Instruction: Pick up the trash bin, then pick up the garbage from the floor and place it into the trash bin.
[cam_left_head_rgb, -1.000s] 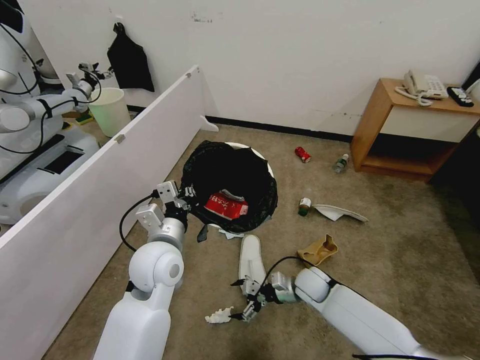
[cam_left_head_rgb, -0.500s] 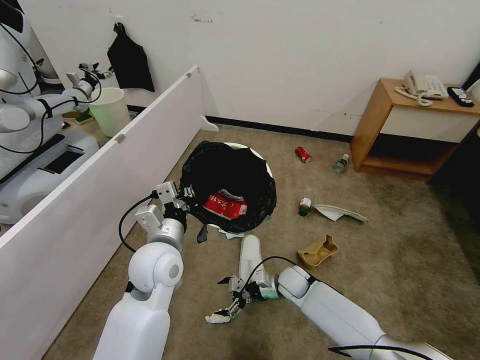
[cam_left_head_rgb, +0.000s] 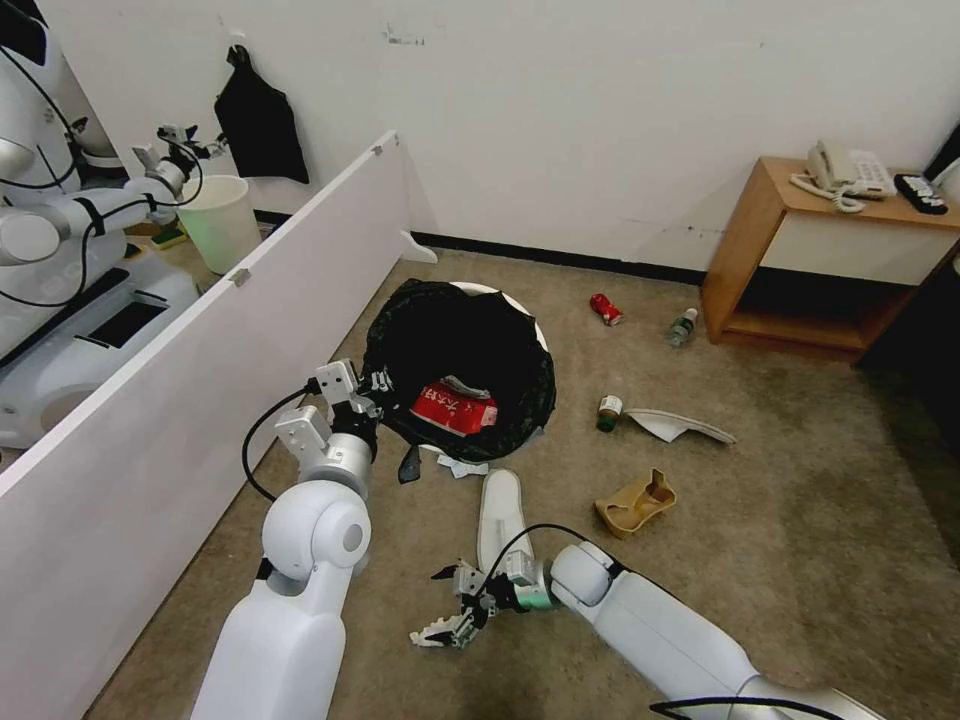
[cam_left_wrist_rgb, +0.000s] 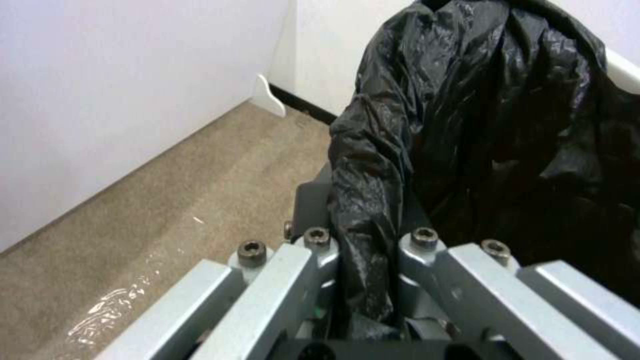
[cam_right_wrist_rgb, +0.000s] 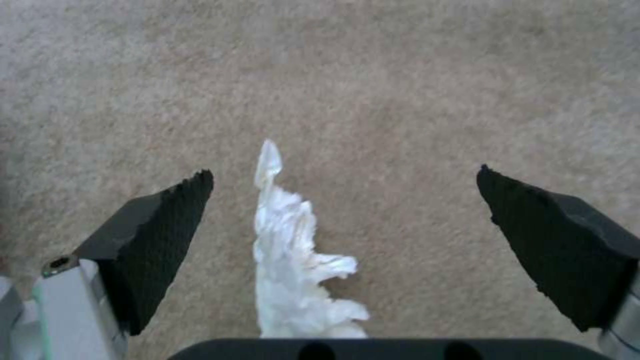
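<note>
So far the left gripper (cam_left_head_rgb: 372, 392) pinches the bin (cam_left_head_rgb: 455, 370), one packet (cam_left_head_rgb: 453, 408) inside; the right gripper (cam_right_wrist_rgb: 347, 220), wide open, straddles a tissue (cam_right_wrist_rgb: 293, 260); more litter waits.

Left tool (cam_left_wrist_rgb: 369, 260) tight on trash bin's (cam_left_wrist_rgb: 623, 67) black bag (cam_left_wrist_rgb: 467, 130).
</note>
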